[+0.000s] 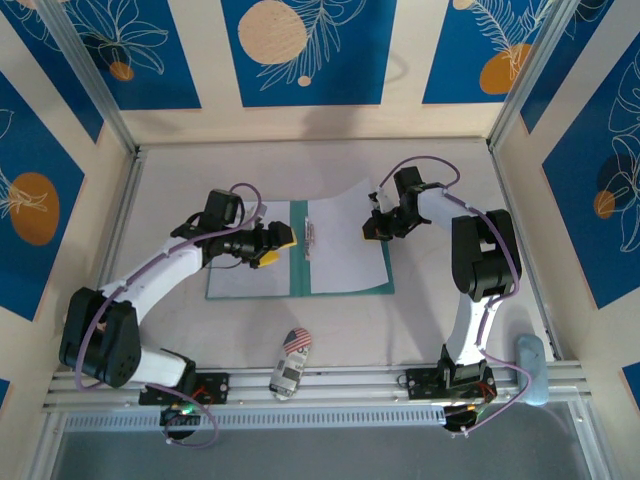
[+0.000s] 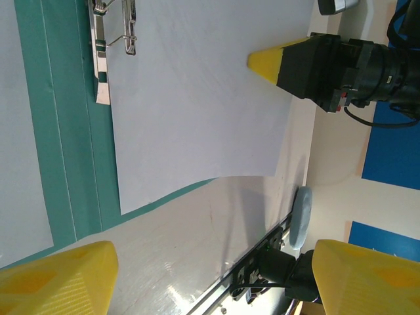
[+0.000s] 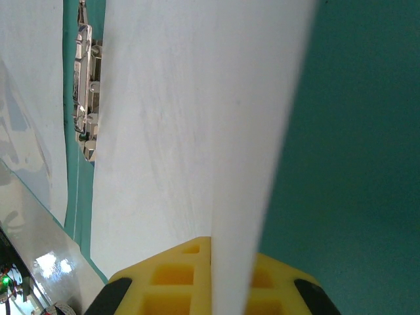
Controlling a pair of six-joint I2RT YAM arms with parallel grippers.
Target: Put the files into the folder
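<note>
The teal-green folder [image 1: 298,272] lies open on the table with a metal clip [image 1: 310,238] by its crease. One white file [image 1: 243,281] lies flat on the left leaf. A second white file [image 1: 345,245] covers the right leaf, its far right corner raised off the folder. My right gripper [image 1: 372,226] is shut on that sheet's right edge, about midway along; in the right wrist view the sheet [image 3: 197,131] runs between the yellow fingers [image 3: 170,279]. My left gripper [image 1: 276,247] hovers open near the crease, with nothing between its fingers [image 2: 56,279].
A small toy car [image 1: 290,362] sits near the front rail, just in front of the folder. A blue-grey pad [image 1: 530,366] rests at the front right corner by the right arm's base. Side walls enclose the table on the left, right and back.
</note>
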